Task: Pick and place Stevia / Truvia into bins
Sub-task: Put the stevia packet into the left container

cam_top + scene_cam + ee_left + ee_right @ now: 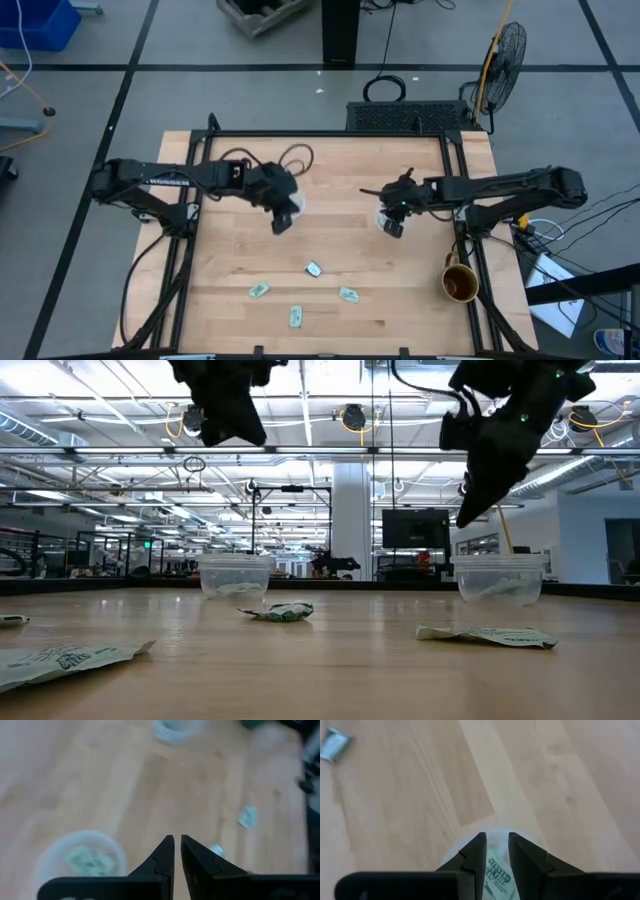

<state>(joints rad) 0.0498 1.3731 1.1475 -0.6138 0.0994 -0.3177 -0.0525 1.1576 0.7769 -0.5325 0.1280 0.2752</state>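
Note:
Two clear cups stand on the wooden table, the left cup point(296, 205) point(236, 575) point(80, 857) and the right cup point(384, 221) point(498, 578), each with pale green packets inside. Several Stevia packets lie flat on the near half of the table point(314, 268) point(259, 290) point(348, 294) point(296, 316) point(280, 612) point(487, 635). My left gripper point(281, 222) point(177, 840) hangs shut above the table, just nearward of the left cup. My right gripper point(393, 226) point(496, 840) hovers over the right cup's rim point(495, 831), fingers a little apart. A printed packet point(496, 872) shows through the gap, lying in the cup.
A brown mug point(460, 283) stands near the table's right edge. Black cables point(290, 157) loop from my left arm above the table. A black frame point(330, 133) rims the far and side edges. Bare wood lies between the two cups.

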